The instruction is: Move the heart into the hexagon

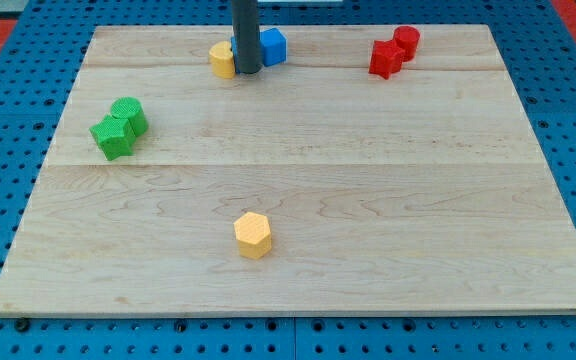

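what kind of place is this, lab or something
Probably a robotics lab bench, not a home or workshop: a bare wooden board on a blue perforated base, a few small blocks like the yellow hexagon, and my tip touching a yellow block.

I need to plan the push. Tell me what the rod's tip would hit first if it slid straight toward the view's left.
Probably the yellow heart: my tip sits just to its right, seemingly touching it, with the blue block on the other side. Depth is hard to judge here.

No text, label, brand, number or sign can be read anywhere, neither on the wooden board (pixel 368 200) nor on any coloured block.
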Robot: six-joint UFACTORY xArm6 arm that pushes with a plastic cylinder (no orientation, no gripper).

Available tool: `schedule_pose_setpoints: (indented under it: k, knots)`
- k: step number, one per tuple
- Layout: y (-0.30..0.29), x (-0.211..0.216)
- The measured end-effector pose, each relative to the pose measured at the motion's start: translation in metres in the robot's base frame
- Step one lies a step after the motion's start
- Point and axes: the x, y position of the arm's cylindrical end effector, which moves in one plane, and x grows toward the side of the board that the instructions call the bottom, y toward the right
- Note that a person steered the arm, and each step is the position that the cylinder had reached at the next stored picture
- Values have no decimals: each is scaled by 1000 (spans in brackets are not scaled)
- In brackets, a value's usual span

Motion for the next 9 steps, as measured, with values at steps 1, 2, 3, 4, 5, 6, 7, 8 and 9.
schedule_pose_setpoints:
  k: [1,2,3,4,5,6,7,8,9]
  knots:
    - [-25,23]
    - [-96,19]
    - [-91,-25]
    - [-54,-44]
    - [-6,20]
    - [32,89]
    - [51,137]
    - [30,139]
    - [32,167]
